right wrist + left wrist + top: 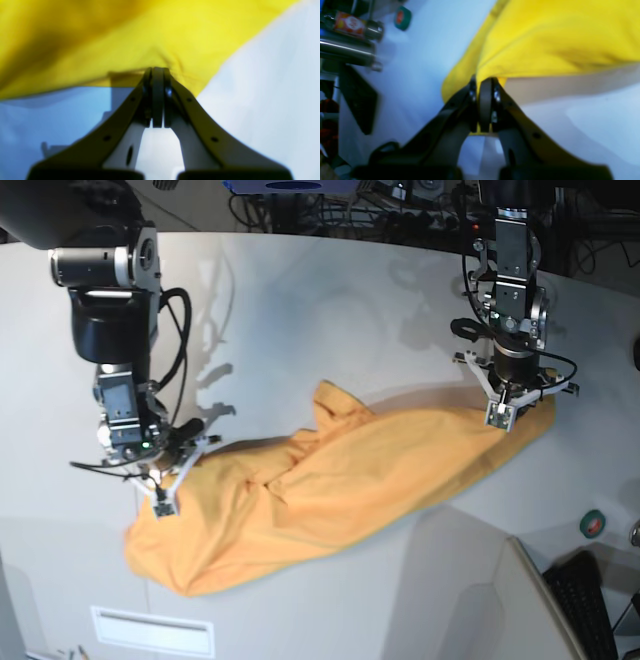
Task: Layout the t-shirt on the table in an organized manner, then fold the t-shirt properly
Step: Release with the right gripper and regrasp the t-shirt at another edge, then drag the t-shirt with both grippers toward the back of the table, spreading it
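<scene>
Right now we see both pincers pinched down on the t-shirt [330,490], one at each end of it. The left gripper [483,100] has its jaws drawn almost together, with a thin fold of yellow cloth showing between them low down and the shirt's edge bunched right at the fingertips. From that grip the cloth spreads up and away to the right in the left wrist view, lifted enough to throw a broad grey shadow on the table [595,125] just below it. To the left of this pincer, well apart, lie a green roll of tape [402,18] and a dark keyboard [357,100], both blurred.

The right gripper [157,97] is likewise drawn tight, its jaws meeting on a puckered edge of the shirt. Above it the fabric fills the upper part of the right wrist view; bare tabletop shows below and to the right.

From the base view we find the shirt stretched in a long, rumpled band between the two pincers, sagging onto the table in the middle. One part sticks up near the middle of the band; we cannot tell whether it is a sleeve or a collar. The end near the right gripper [160,498] is wider and lies loosely heaped below it. The end at the left gripper [503,412] is a blunt, rounded flap reaching out past the fingertips.
</scene>
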`<state>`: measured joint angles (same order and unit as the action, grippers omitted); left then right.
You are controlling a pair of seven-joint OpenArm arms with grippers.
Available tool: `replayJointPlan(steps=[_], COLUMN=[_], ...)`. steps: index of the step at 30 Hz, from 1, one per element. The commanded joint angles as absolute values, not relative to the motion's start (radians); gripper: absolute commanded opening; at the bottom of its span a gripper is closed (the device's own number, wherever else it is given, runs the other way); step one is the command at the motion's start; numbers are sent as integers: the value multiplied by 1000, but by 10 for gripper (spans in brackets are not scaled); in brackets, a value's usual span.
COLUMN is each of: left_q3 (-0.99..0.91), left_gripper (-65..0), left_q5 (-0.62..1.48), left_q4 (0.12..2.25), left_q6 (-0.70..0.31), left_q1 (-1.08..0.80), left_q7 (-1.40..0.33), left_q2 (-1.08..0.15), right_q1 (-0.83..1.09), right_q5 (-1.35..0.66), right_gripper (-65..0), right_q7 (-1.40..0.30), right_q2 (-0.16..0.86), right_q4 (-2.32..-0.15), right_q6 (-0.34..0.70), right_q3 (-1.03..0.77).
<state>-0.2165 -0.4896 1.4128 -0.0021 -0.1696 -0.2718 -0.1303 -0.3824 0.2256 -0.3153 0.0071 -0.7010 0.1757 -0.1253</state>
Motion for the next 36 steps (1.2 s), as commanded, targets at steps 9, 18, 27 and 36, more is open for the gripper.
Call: replayJointPlan(steps=[9, 18, 27, 36], left_q3=[-188, -131, -137, -249], left_gripper=[-650, -650, -650, -650], left_q5=[-499, -499, -499, -501], left_q4=[1452, 1446, 1455, 1454], left_q6=[10, 10, 10, 7], left_q1=[-156, -157, -145, -124], left_q7=[-251, -251, -252, -254], left_q2=[-116, -108, -117, -117], right_q1=[-372, -320, 4, 15], right_q5=[240, 240, 237, 162], right_gripper=[-650, -650, -650, -644], right_q7=[-340, -542, -684, -653], right_q2=[114, 116, -22, -127], right_q4=[-754, -1102, -1583, -1438], right_q6=[159, 156, 180, 180], right_q3=[-134, -136, 56, 111])
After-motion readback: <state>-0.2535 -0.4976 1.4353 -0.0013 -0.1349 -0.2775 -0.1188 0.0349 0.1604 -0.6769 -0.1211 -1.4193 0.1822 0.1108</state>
